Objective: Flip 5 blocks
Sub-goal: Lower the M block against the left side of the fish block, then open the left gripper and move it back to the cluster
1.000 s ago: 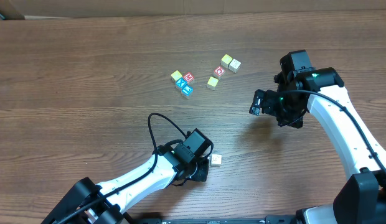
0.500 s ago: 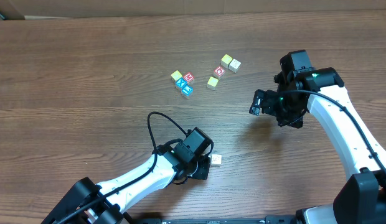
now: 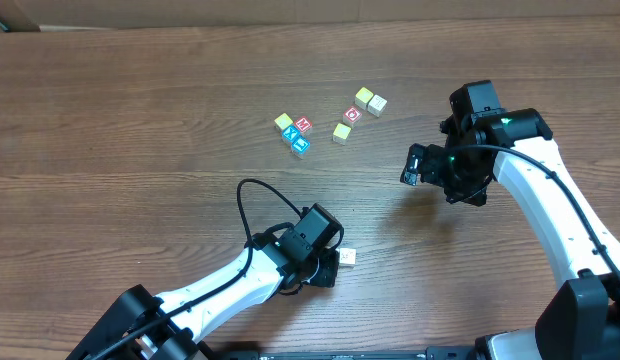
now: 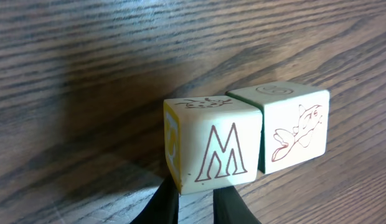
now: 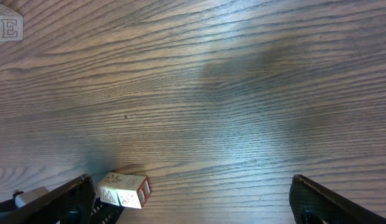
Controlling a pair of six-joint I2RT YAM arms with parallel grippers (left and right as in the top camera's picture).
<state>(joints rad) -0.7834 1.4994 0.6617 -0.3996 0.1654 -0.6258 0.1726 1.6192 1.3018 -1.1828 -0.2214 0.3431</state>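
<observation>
**Left claw idle at a pair of blocks, right claw waits**

Almost nothing has changed in the last second. The left claw sits low on the table where it was, and the cream block poking out beside it has not shifted. The right claw has not moved either.

In the left wrist view the dark fingertips are nearly pressed together just under the M block, with only a thin slit between them and nothing pinched. The M block rests flat on the table, with the M facing the camera and a yellow face on its left side. Its right side touches the cream block, which shows a red line drawing.

My reading is that the left arm is between moves, either just done with this pair or lining up a push. Nothing shows whether either block has been flipped yet.

The right claw is spread wide and empty, hovering over bare wood well apart from every block.

The other blocks lie farther up the table in two loose groups of yellow, red, blue and cream. They are well clear of both arms.

The main obstacle is crowding. With the two near blocks touching, no finger fits between them, so they would likely have to be nudged apart first. The left arm's cable loops over the table behind the claw, clear of the blocks.
</observation>
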